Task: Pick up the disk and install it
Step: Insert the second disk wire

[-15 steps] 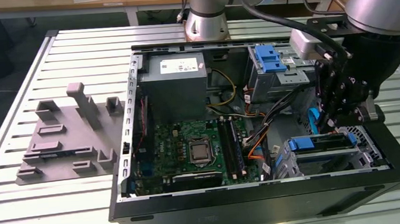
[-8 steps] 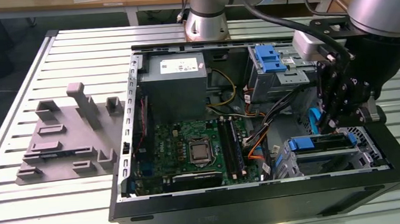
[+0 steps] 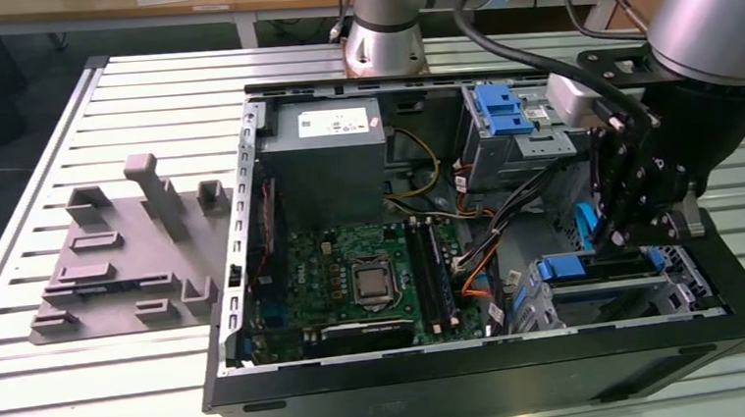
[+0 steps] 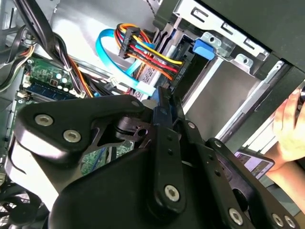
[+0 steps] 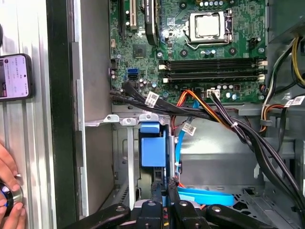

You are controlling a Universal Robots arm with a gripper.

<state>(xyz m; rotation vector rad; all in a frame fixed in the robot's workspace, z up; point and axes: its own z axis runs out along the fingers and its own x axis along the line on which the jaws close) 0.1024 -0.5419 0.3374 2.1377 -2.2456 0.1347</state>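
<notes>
Slatted white bench is carrying the open computer case (image 3: 490, 377); the gripper (image 3: 637, 234), fingers pinched nearly together, is hanging over the drive cage (image 3: 621, 285), with the disk apparently slotted in already.

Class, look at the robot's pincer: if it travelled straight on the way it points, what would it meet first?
Probably the blue plastic latch on the drive cage, directly ahead of the pincer in the first wrist view; depth is uncertain.

No legible print, seemingly

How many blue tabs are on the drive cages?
3: one blue tab on the cage beside the power supply, two on the cage below the gripper; others may be hidden.
</notes>
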